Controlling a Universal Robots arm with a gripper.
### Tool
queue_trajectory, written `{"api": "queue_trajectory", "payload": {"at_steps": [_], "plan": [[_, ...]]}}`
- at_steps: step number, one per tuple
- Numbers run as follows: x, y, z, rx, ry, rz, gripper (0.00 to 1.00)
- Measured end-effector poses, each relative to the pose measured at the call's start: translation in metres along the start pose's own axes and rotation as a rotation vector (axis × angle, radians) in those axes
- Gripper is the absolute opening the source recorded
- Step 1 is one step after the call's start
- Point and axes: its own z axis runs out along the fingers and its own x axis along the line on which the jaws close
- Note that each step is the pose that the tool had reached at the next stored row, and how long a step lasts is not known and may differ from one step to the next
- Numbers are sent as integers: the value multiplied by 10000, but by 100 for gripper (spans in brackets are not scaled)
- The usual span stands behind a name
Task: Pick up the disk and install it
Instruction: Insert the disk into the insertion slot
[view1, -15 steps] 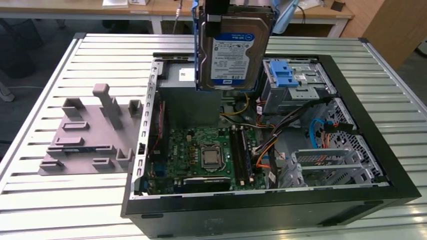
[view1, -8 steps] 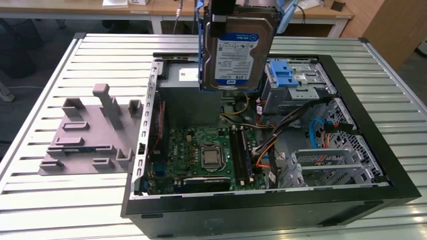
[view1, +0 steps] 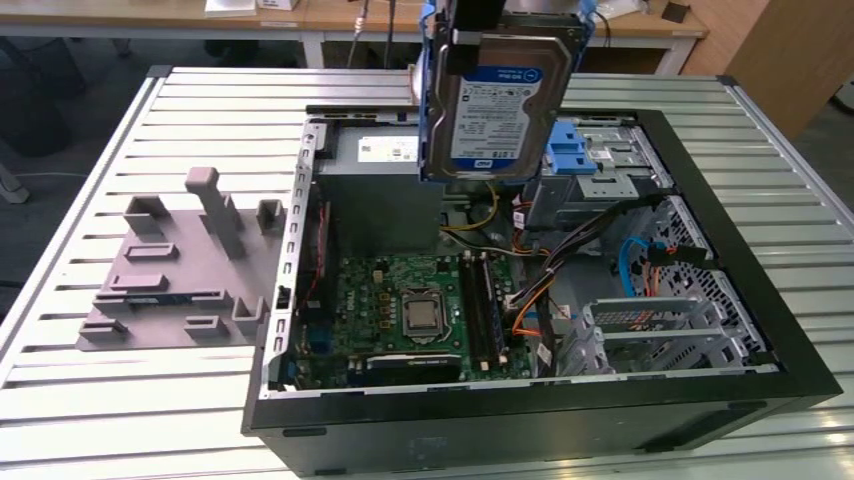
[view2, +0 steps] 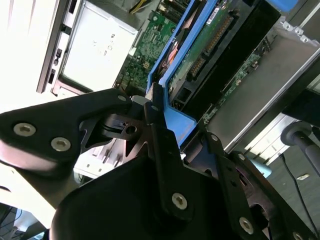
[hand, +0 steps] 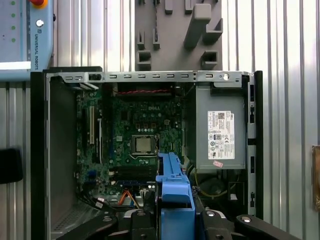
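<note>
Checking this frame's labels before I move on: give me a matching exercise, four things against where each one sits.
Things:
1. the disk
2. grey metal box
3. green circuit board
4. grey moulded tray

Places:
A. on the slatted table, outside the case
B. flat on the case's floor
C. held in the claw, above the case
D. inside the case, white sticker on it

Pairs: 1-C, 2-D, 3-B, 4-A.
</note>
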Motion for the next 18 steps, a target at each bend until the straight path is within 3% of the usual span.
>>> {"api": "queue_trajectory", "payload": {"at_steps": [8,18], "plan": [[-1,-150,-1,-7,0,0,36],[58,-180,2,-7,1,-13,36]]}}
